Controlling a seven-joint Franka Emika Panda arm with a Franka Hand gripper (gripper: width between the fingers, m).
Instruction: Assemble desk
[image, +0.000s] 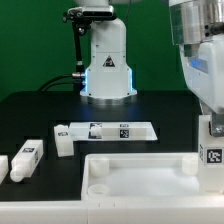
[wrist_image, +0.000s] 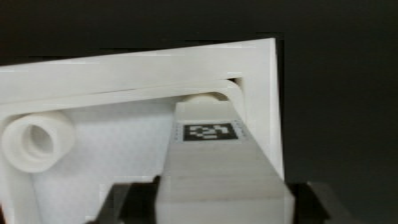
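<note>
The desk's white rimmed tabletop lies flat at the front of the black table. My gripper hangs over the tabletop's corner on the exterior view's right, shut on a square white leg with a black-and-white tag. In the wrist view the leg runs out from between my dark fingers, and its far end sits in the tabletop's corner by the rim. A round socket shows at the neighbouring corner. Whether the leg's end is seated in a socket is hidden.
Two loose white legs lie on the exterior view's left, and another piece is cut off by the edge. The marker board lies mid-table. The white robot base with a blue light stands at the back.
</note>
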